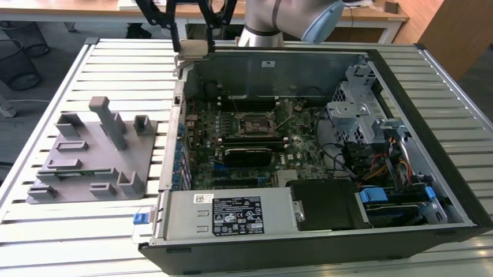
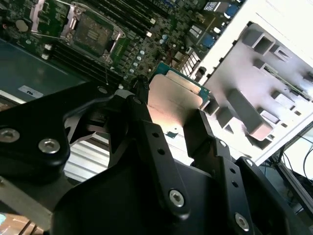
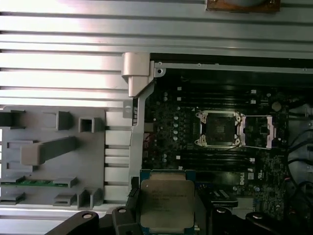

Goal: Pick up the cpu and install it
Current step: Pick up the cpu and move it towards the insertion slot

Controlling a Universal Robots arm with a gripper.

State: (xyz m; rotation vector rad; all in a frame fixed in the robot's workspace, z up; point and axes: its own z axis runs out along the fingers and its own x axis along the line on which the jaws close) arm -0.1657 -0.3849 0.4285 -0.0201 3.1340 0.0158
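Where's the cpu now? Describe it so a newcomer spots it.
Find the open computer case; above its far corner on the exterior view's left hangs the gripper. The cpu is the flat square plate between its jaws, silver-grey topped with a green rim, unlike the dark motherboard inside.

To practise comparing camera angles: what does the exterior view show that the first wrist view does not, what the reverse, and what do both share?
Exterior view, not first wrist view: the arm's silver body, the labelled power supply, the drive bays. First wrist view, not exterior: the cpu's silver top face. Both: the gripper shut on the cpu, the grey fixture plate, the motherboard socket.
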